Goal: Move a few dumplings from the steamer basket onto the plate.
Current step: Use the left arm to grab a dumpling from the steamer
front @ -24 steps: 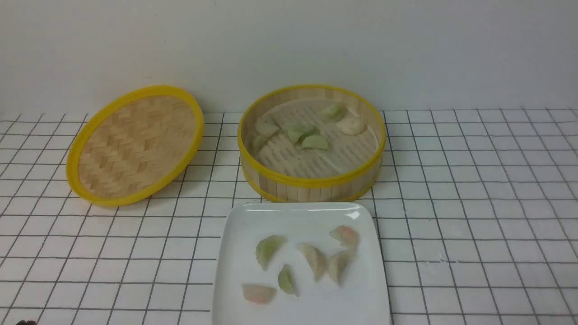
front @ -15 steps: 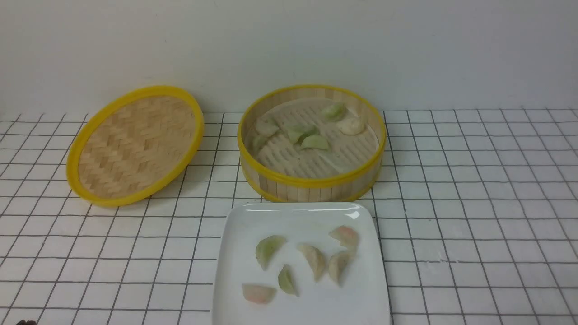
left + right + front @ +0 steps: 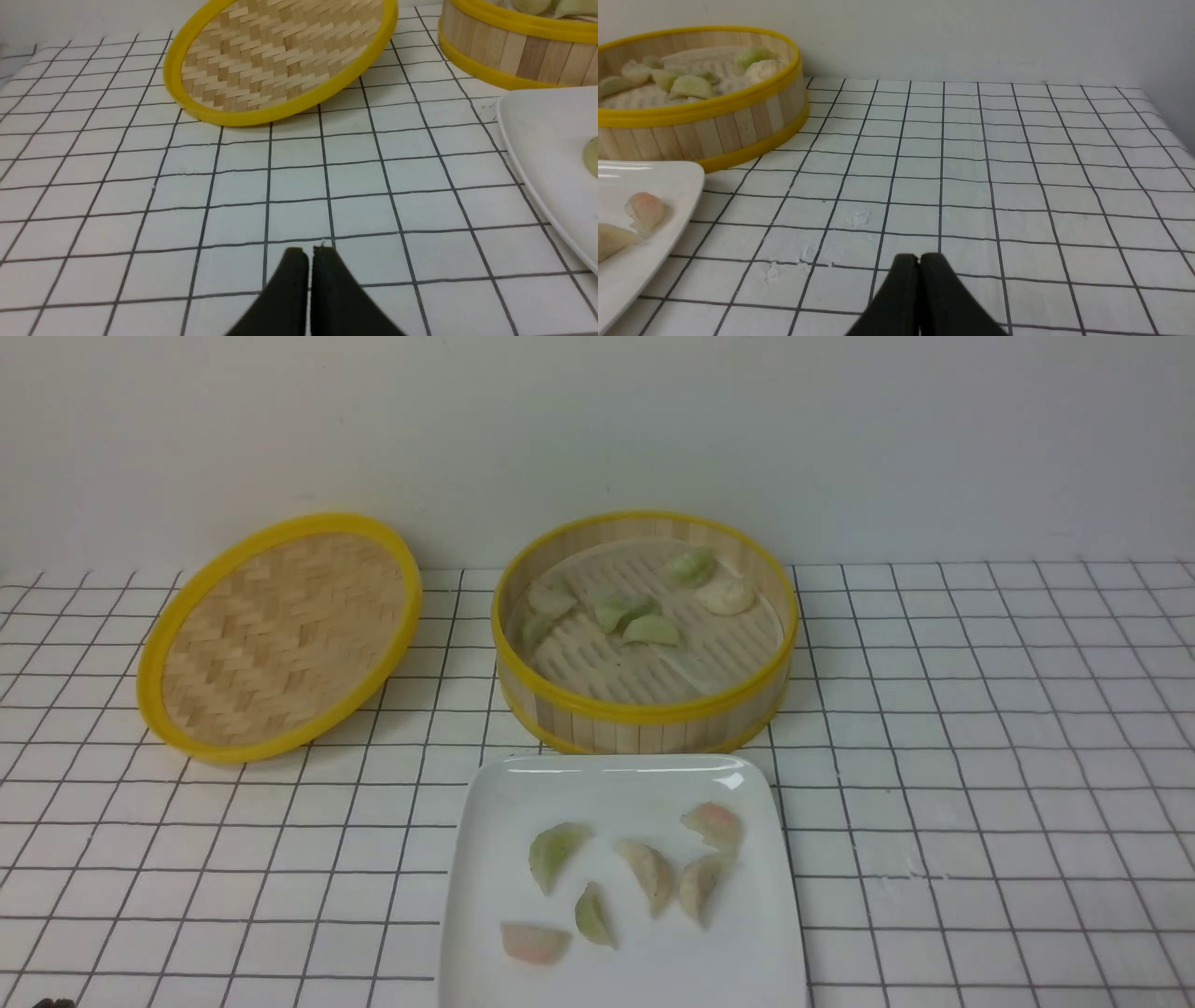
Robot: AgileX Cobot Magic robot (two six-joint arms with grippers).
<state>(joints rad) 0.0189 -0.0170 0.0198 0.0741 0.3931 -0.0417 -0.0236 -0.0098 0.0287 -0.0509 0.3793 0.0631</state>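
The bamboo steamer basket [image 3: 644, 714] stands at the back middle with several pale green and whitish dumplings [image 3: 651, 630] on its slatted floor. The white plate [image 3: 616, 784] lies in front of it and holds several dumplings [image 3: 647, 873], green, whitish and pinkish. My left gripper [image 3: 309, 252] is shut and empty, low over the cloth left of the plate [image 3: 542, 135]. My right gripper [image 3: 919, 257] is shut and empty, low over the cloth right of the plate [image 3: 668, 182] and steamer [image 3: 714, 126]. Neither gripper shows in the front view, bar a dark speck at the bottom left corner.
The flat woven lid [image 3: 280, 635] with a yellow rim leans tilted at the back left, also in the left wrist view [image 3: 280, 56]. A white cloth with a black grid [image 3: 980, 756] covers the table. A pale wall stands close behind.
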